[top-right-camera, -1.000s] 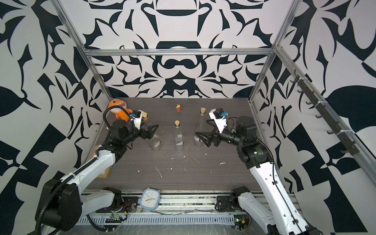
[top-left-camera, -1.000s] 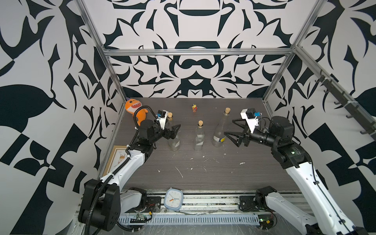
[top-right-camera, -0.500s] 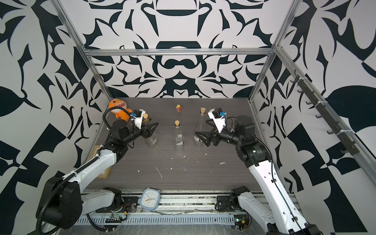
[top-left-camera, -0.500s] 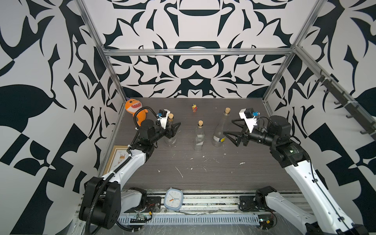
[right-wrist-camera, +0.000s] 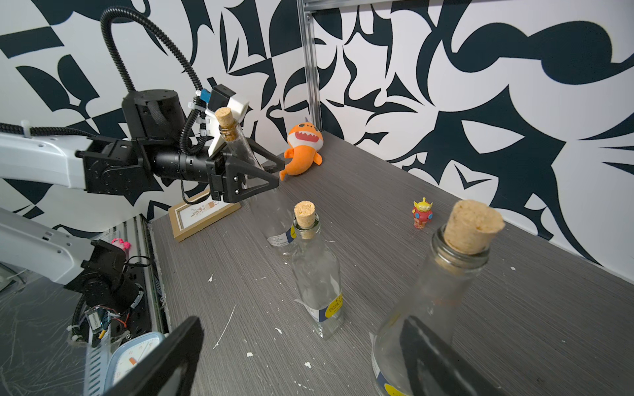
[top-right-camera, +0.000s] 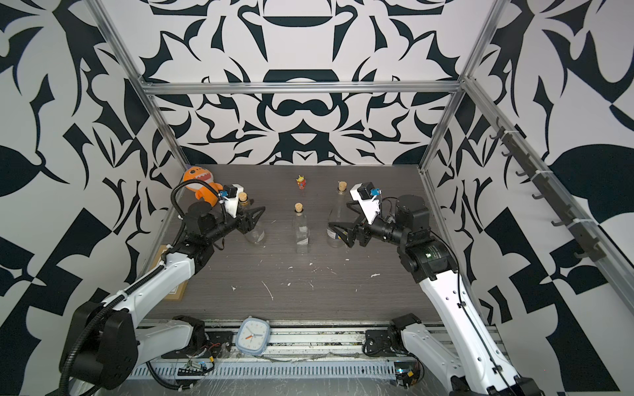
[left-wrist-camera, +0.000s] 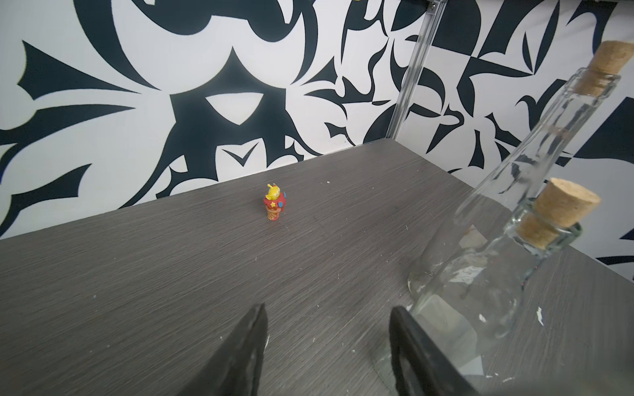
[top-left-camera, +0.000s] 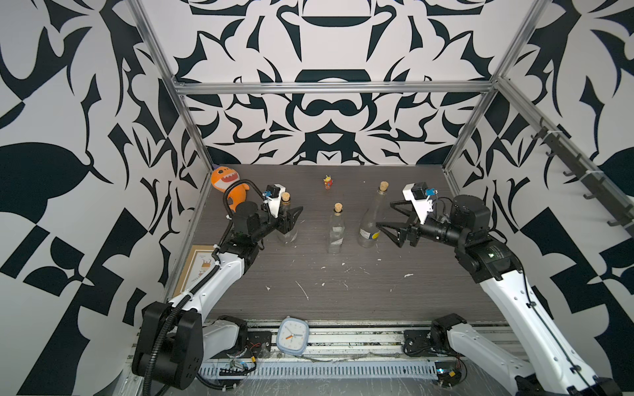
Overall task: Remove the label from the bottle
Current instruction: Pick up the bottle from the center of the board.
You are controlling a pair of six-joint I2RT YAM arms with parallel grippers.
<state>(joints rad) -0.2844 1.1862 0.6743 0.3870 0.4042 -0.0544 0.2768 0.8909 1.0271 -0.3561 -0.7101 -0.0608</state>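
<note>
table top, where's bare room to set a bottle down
Widest bare patch: the table front, between the bottle row and the front rail, only paper scraps. Also at the back, between shark plush and figurine. Crowded: left claw on the left bottle, middle bottle, tall bottle beside right claw.

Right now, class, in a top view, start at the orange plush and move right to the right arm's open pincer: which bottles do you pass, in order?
orange plush → left bottle → middle bottle → tall bottle → right pincer
</note>
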